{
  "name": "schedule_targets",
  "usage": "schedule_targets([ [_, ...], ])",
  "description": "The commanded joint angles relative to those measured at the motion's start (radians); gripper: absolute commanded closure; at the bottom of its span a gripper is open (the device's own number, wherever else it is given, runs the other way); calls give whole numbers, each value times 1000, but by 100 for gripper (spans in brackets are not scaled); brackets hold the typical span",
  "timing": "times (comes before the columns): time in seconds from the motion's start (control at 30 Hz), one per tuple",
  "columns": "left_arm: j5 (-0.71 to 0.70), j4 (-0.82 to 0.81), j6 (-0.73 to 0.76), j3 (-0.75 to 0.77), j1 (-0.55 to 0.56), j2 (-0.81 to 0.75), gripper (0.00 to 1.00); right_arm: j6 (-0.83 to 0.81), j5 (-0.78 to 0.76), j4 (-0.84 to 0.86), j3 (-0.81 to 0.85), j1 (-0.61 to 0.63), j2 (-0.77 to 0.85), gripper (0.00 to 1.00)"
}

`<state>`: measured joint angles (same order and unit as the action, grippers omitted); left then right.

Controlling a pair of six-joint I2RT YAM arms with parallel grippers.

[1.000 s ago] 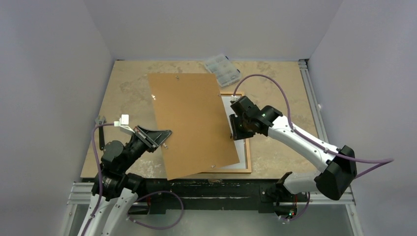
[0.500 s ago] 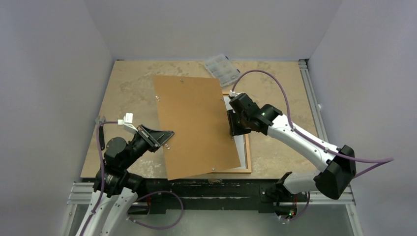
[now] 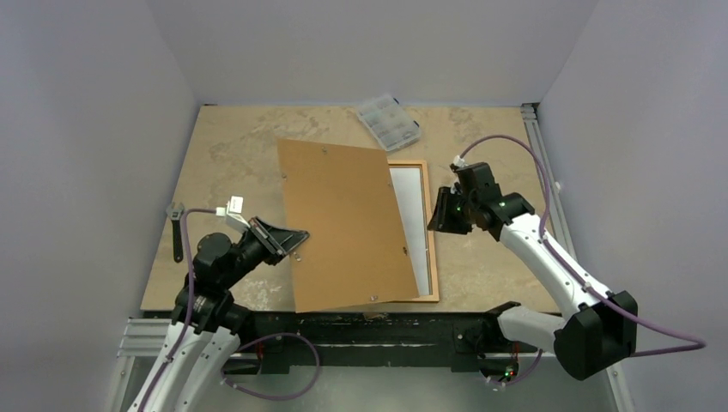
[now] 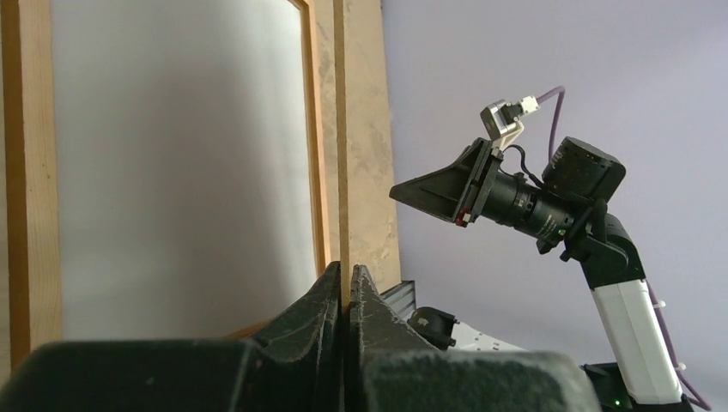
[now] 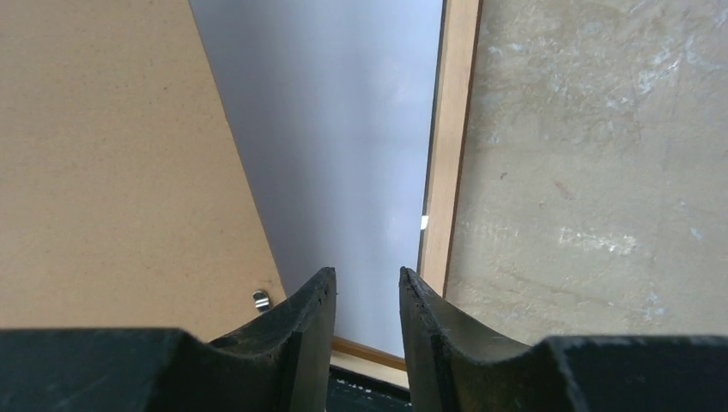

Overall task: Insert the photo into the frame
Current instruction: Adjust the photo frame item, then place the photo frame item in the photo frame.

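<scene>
Pinching the backing board (image 3: 343,223), the left end effector (image 3: 290,244) tips it farther over the photo (image 3: 412,215) in the frame (image 3: 432,249); the parted, empty right end effector (image 3: 439,211) has cleared away rightward for closing.

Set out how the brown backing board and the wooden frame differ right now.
Pose: the backing board is held up off the table; the frame lies flat on it. Grip: the left gripper pinches the board's edge; nothing holds the frame. Look: the board is a solid brown sheet; the frame is thin rails around a pale inside. Both are rectangular.
</scene>
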<state>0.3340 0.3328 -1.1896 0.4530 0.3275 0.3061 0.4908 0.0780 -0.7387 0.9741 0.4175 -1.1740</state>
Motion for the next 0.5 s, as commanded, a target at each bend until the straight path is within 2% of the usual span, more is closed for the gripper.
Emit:
schedule_targets([
  [0.0,37,-182,2,-7,1,17,100,-22,239,97,-85,-124,35,67],
  [0.2,47,-174,40,-9,-8,70,100,-38,468,165,-188,-268,-4,64],
  [0.47,211,-299,73,-16,-80,218,100,-80,506,182,-211,-311,-63,62],
])
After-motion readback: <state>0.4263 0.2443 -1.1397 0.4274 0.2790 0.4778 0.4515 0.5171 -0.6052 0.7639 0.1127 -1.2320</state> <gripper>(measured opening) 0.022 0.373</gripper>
